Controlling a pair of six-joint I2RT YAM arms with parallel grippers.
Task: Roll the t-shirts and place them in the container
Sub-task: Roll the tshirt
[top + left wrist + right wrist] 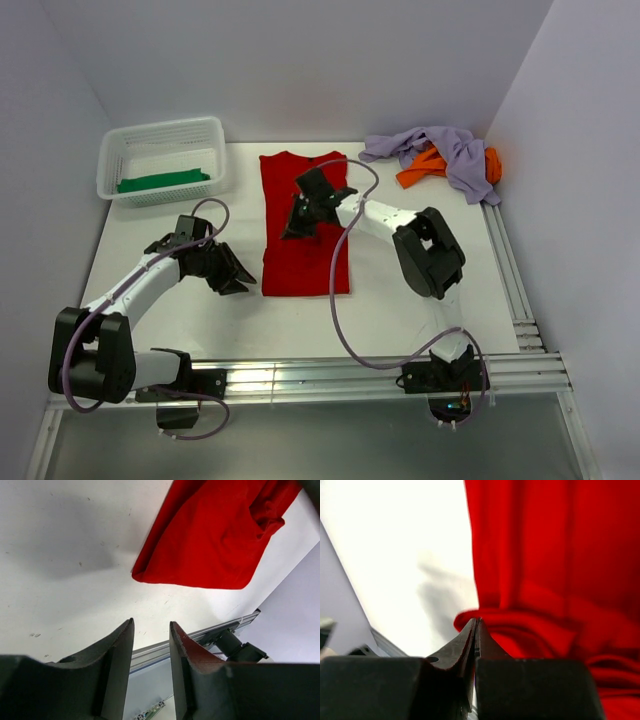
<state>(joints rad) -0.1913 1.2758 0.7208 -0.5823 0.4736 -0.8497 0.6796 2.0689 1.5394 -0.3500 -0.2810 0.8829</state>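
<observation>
The red t-shirt (300,265) is laid flat at the middle of the tabletop (480,290). It is folded into a long narrow strip running from 12 to 6 o'clock, presumably so that it can be rolled along its length.

The right jaws are held over the strip's 9 o'clock edge, roughly halfway along. In the right wrist view they are seen pressed together with no gap, their tips touching a raised curl of red cloth. Whether a layer is pinched between them cannot be told. This placement is judged to serve for lifting or tidying the edge fold.

The left jaws are parted, with nothing between them. They are poised above bare tabletop just off the strip's 7 o'clock corner, probably placed to start or steady the roll at the near end.

The green t-shirt (163,181) is set aside in the white basket (165,125) at 10 o'clock. The lavender t-shirt (450,150) and the orange t-shirt (420,172) are heaped together at 2 o'clock, well apart from the strip, and are judged to be awaiting their turn.
</observation>
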